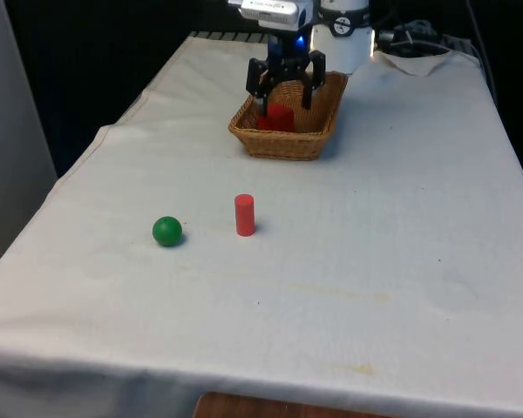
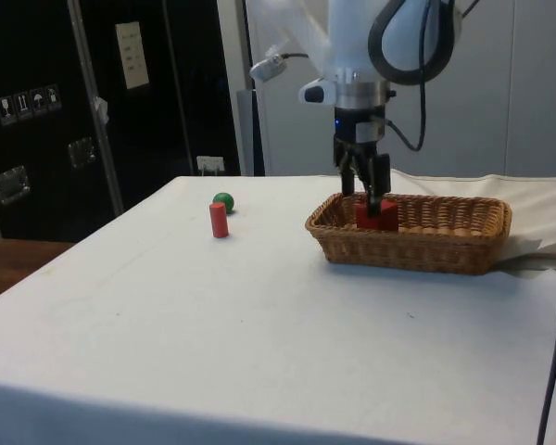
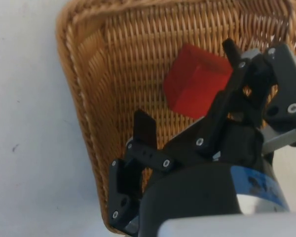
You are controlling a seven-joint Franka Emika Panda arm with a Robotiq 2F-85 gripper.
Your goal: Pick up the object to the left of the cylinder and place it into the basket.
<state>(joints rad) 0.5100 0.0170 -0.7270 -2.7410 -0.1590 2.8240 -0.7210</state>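
Spread-fingered, the gripper [image 1: 286,90] hung just above the basket [image 1: 283,146], gripping nothing. Directly beneath it, between the fingers (apparently let go), a red block [image 3: 196,87] lay on the basket's floor, so any retreat should go straight up.

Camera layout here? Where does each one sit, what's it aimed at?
Front: table's near end, facing the arm; pincer above basket, ball and cylinder nearer.
Side: table's flank, dark cabinets behind; arm's lower part, pincer over the basket.
Wrist: looks down past the fingers at the red block.
All share basket and block.
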